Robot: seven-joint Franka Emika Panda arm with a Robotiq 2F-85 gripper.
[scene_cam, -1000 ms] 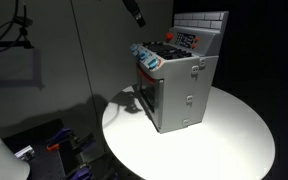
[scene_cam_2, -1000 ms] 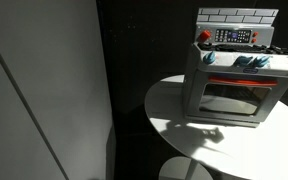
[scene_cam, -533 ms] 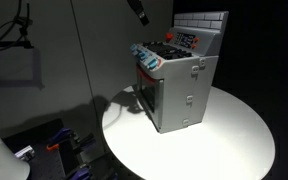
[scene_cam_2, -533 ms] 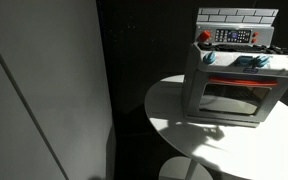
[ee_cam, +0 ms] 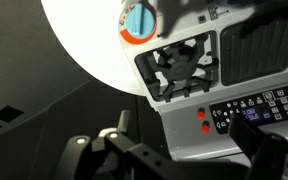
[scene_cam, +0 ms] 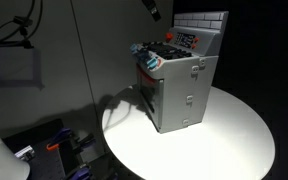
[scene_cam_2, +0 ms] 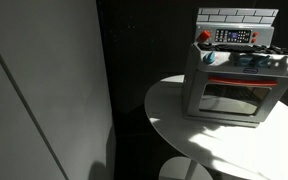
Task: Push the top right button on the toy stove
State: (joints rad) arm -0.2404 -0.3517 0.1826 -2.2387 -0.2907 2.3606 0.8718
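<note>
Wrist view looks down between the two dark fingers [ee_cam: 112,150] of the Robotiq gripper [ee_cam: 189,155], whose jaws stand spread wide apart with nothing between them, onto a small grey box-shaped toy stove [ee_cam: 174,130] below. On its top sit a black cooktop [ee_cam: 184,65] with a star-shaped burner grate, a pair of small round red buttons [ee_cam: 204,121] one above the other, and, beside them, a control strip [ee_cam: 254,105] of small dark keys. A round blue knob with an orange ring [ee_cam: 137,22] sticks out at the stove's front edge, over the white round table [ee_cam: 79,40]. In an exterior view the gripper [scene_cam: 152,8] hangs at the very top of the frame, above and apart from the toy stove [scene_cam: 179,75], touching nothing; it is too small and dark there to read the jaws. Both exterior views show the toy stove [scene_cam_2: 239,75] upright on the white round table [scene_cam: 234,130] [scene_cam_2: 174,110], with its white brick-pattern back panel [scene_cam: 200,20] [scene_cam_2: 237,15] rising behind the grey control strip [scene_cam: 187,40] [scene_cam_2: 234,36], and its glazed front oven door [scene_cam_2: 231,98] closed below a row of blue knobs [scene_cam_2: 249,62]. Behind the table the surroundings are dark.
</note>
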